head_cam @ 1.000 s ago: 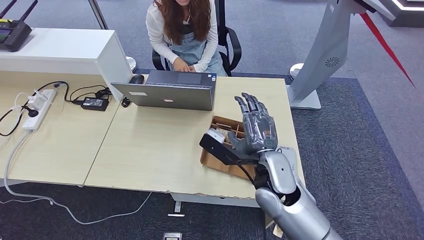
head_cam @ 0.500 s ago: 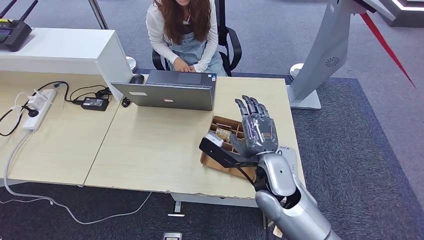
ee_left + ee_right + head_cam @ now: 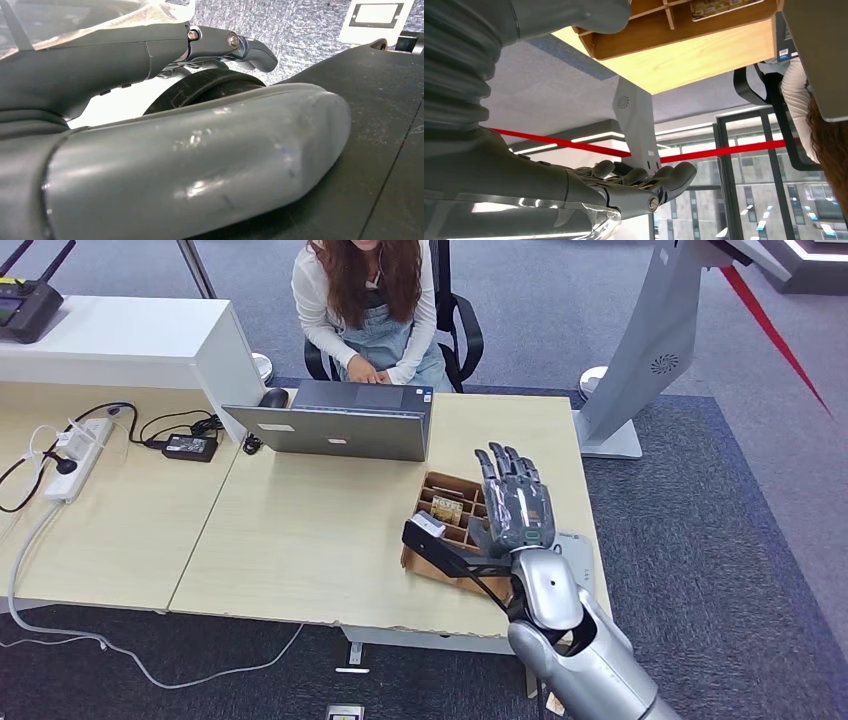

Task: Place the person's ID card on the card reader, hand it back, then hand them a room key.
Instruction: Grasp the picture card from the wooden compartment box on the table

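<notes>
The robot's silver-and-grey right hand (image 3: 518,502) is raised above the near right part of the pale wooden desk (image 3: 300,530), its fingers (image 3: 508,468) stretched out and slightly apart, holding nothing. In the right wrist view the same hand (image 3: 634,187) shows flat and empty, with the thick grey thumb (image 3: 574,15) apart from the fingers.

Directly under and just to the left of this hand sits a brown wooden tray divided into small compartments (image 3: 445,525); a patterned yellowish card (image 3: 446,509) lies in one of its cells, left of the palm. From the wrist a black camera block with a white face (image 3: 428,532) juts out to the left over the tray's near edge. Just right of the forearm, a flat grey card reader (image 3: 578,552) lies on the desk, partly hidden by the arm.

To the left of the fingertips, a grey open laptop (image 3: 335,425) stands on the far side of the desk, and a person in a white top and denim dungarees (image 3: 370,310) sits behind it, hands together at the desk's edge.

The left hand (image 3: 165,165) shows in the left wrist view as a thick grey thumb with one darker finger (image 3: 235,45) extended; it is spread open.
</notes>
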Motion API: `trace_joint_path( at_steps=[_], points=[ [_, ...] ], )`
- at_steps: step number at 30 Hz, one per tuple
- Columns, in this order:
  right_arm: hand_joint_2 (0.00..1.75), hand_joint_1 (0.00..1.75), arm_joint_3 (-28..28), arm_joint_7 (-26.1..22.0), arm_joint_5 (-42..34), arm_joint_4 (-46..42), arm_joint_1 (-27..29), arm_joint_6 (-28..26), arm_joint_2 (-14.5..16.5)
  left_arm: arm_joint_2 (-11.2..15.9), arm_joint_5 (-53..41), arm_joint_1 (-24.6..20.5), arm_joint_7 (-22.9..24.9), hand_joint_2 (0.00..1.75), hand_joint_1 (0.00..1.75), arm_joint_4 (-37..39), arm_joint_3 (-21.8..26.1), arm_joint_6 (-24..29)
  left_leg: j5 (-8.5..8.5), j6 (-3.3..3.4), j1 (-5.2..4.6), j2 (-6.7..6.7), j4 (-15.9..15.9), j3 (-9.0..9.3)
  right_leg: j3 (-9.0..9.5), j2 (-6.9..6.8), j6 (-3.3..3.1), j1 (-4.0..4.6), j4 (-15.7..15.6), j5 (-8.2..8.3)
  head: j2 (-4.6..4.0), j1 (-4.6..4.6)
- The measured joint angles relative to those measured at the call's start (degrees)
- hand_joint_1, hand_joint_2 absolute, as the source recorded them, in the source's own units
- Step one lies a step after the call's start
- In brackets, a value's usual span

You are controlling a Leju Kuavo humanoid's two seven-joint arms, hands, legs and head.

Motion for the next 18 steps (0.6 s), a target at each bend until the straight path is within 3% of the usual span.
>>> trace_joint_path(
  at_steps=[18],
  points=[
    [1.75,0.39,0.16,0.57,0.52,2.25,-0.33,2.73,0.93,0.00,-0.45,-0.17,-0.17,0.00,0.00,0.00,0.00,-0.19,0.00,0.00,0.00,0.00,0.00,0.00,0.00,0.00,0.00,0.00,0.00,0.00,0.00,0.00]
  ],
)
